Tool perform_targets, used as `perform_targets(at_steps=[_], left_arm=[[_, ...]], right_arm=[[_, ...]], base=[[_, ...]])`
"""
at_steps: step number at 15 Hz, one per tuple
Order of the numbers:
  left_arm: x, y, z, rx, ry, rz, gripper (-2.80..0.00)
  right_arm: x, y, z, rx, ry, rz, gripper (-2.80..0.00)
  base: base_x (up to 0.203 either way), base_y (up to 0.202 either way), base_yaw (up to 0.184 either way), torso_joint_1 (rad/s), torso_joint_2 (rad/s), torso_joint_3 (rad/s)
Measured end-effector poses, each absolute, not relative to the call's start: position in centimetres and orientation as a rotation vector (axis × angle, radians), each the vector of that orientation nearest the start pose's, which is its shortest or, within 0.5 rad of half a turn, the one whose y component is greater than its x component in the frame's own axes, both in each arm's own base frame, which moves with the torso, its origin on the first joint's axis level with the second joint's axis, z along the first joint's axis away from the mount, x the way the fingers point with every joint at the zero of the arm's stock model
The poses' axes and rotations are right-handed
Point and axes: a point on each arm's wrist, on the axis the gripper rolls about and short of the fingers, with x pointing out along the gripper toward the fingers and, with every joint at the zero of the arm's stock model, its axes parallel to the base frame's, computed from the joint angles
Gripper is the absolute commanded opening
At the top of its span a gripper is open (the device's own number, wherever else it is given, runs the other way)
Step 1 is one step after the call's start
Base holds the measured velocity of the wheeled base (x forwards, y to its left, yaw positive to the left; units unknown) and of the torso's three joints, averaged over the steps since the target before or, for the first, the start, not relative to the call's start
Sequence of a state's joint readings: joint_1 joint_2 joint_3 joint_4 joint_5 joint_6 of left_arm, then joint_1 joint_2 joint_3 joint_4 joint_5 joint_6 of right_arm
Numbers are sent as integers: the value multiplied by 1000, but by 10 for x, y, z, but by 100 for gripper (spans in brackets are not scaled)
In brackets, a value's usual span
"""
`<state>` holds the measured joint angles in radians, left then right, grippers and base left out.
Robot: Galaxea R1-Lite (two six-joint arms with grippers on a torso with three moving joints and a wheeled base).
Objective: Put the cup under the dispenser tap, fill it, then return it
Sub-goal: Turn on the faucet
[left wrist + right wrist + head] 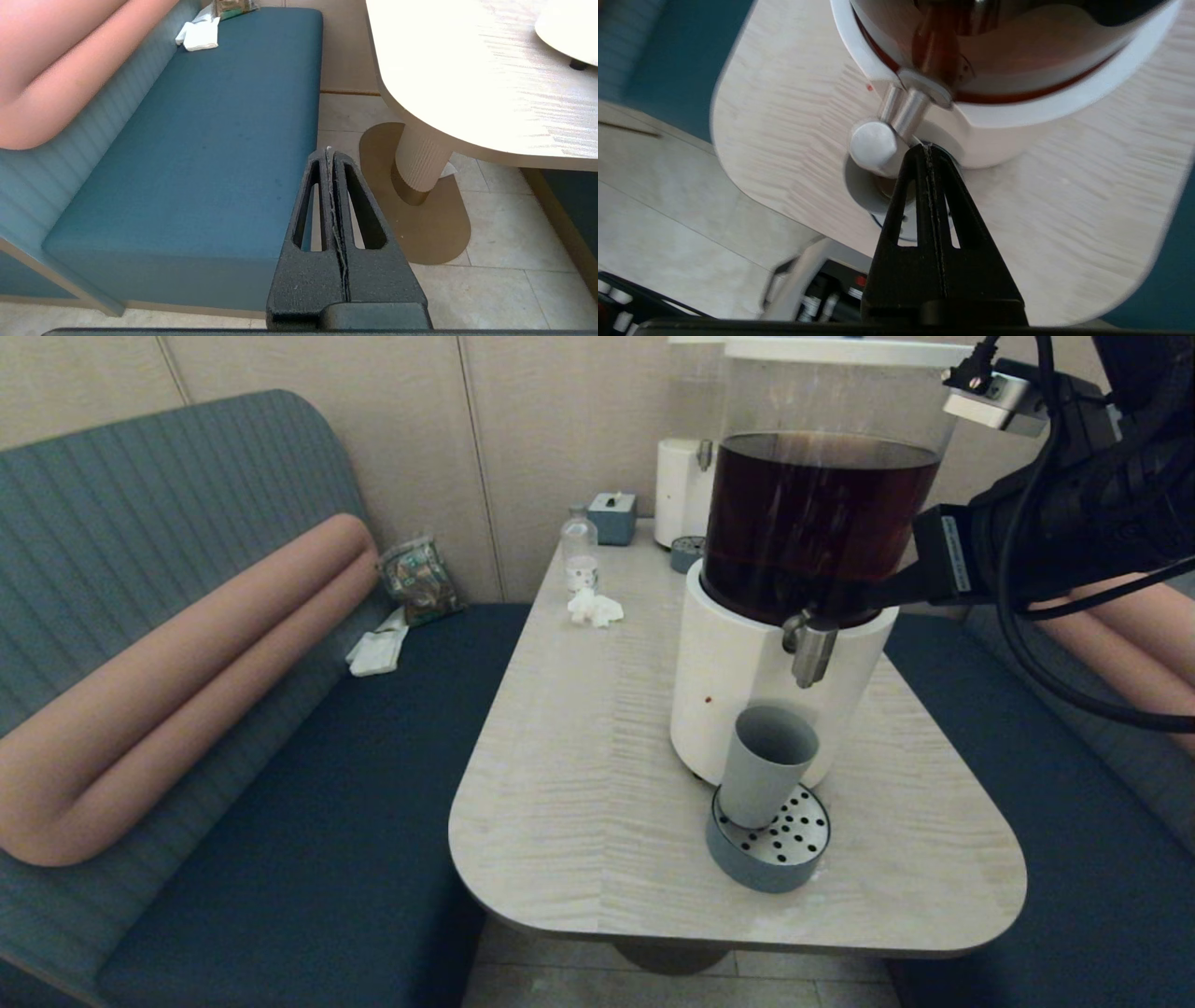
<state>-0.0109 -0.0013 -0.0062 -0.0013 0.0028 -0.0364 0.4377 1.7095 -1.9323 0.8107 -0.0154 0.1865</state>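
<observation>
The grey-blue cup [766,765] stands upright on the round perforated drip tray [794,859], directly below the steel dispenser tap [810,649] of the big white-based dispenser [738,681] with dark brown liquid. My right gripper [873,595] reaches in from the right at tap height. It is shut, and its tip [927,147] lies against the tap's stem [908,109]. Beneath the tap the cup [859,184] shows a brownish patch inside. My left gripper [330,150] is shut on nothing and hangs low beside the table, over the floor.
At the table's far end stand a smaller white dispenser [681,490], a clear bottle [579,553], a blue-grey tissue box [612,516] and a crumpled tissue [594,608]. Blue benches [308,803] flank the table [579,784]. The table's pedestal [420,161] is near my left gripper.
</observation>
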Motion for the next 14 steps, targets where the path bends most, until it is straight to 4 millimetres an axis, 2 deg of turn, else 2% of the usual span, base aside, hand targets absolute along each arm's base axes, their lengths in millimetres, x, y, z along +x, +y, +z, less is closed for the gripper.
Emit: perform_targets(at_steps=[14], left_arm=[[-23,0,77,-36,-9,-9,-280]], right_arm=[[260,119,349,70,623,351,-280]], base=[[0,0,0,0,0,0]])
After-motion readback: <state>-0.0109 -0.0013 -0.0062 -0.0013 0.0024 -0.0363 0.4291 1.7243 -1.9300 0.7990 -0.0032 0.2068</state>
